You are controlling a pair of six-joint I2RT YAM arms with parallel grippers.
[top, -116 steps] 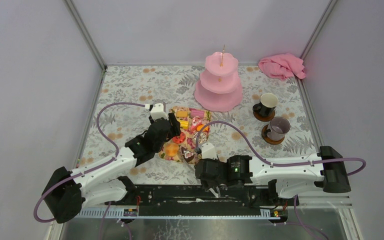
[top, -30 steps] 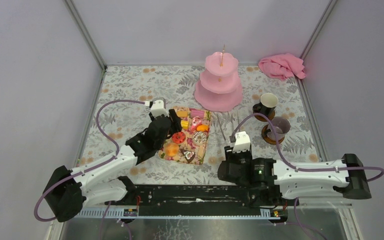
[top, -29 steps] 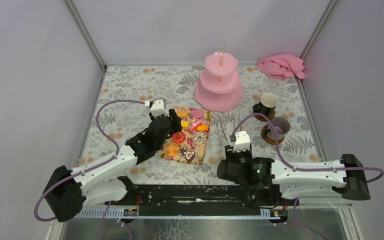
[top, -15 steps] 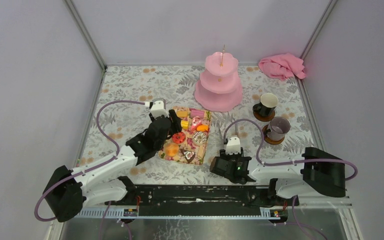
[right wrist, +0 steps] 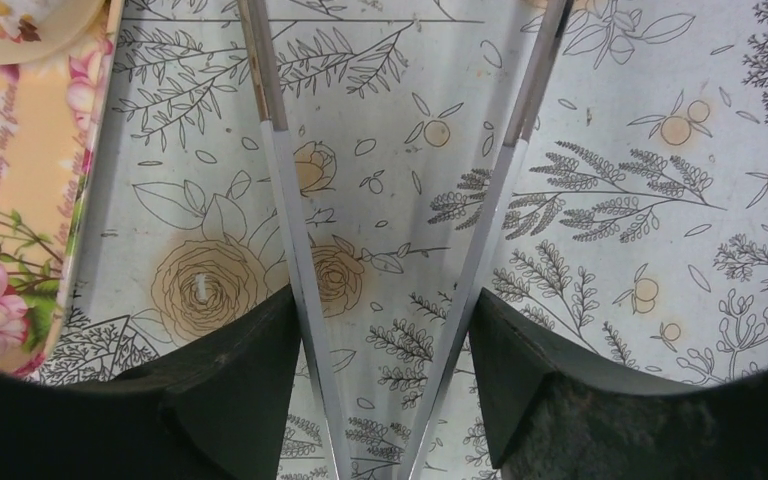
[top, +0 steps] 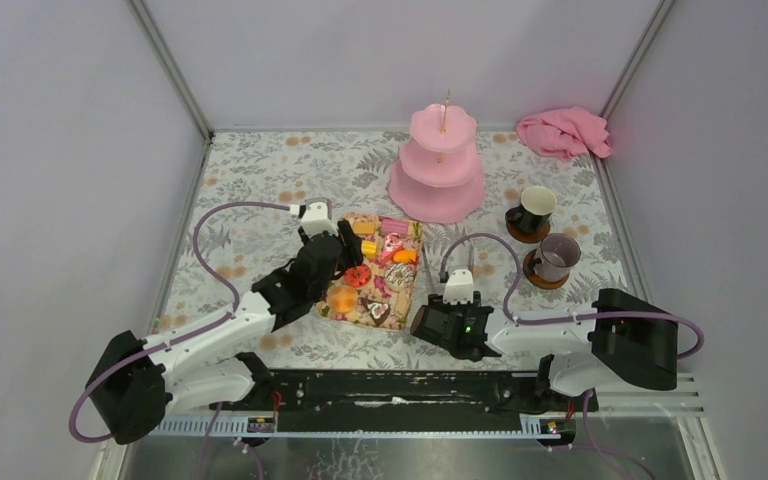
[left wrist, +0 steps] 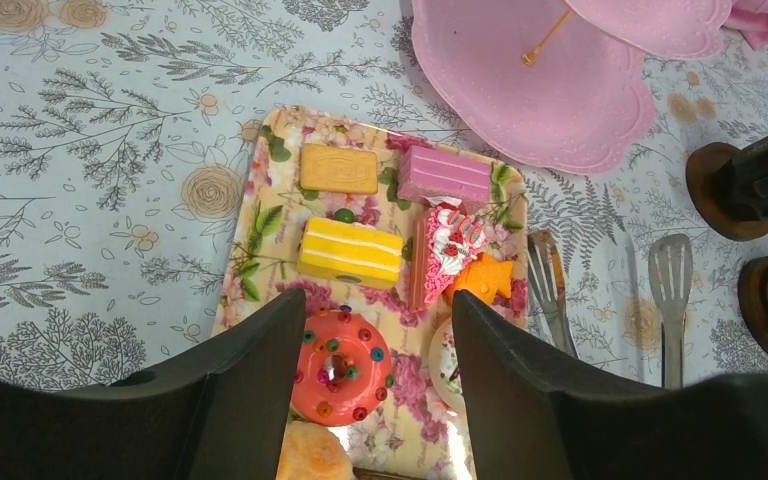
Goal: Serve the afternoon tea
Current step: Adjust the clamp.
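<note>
Left gripper (left wrist: 378, 305) hovers with jaws apart over a red doughnut (left wrist: 340, 365) at the middle left of the floral tray (left wrist: 265, 225), a yellow cake (left wrist: 350, 252) and pink wafer cake (left wrist: 444, 177) beyond at 12 o'clock. Right gripper (right wrist: 382, 295), at the tray's 3 o'clock, is clamped on metal tongs (right wrist: 282, 195), one pad against each arm. The pink three-tier stand (top: 438, 170) stands at the tray's 1 o'clock, the black mug (top: 533, 210) and grey mug (top: 557, 257) farther right, near 3 o'clock.
</note>
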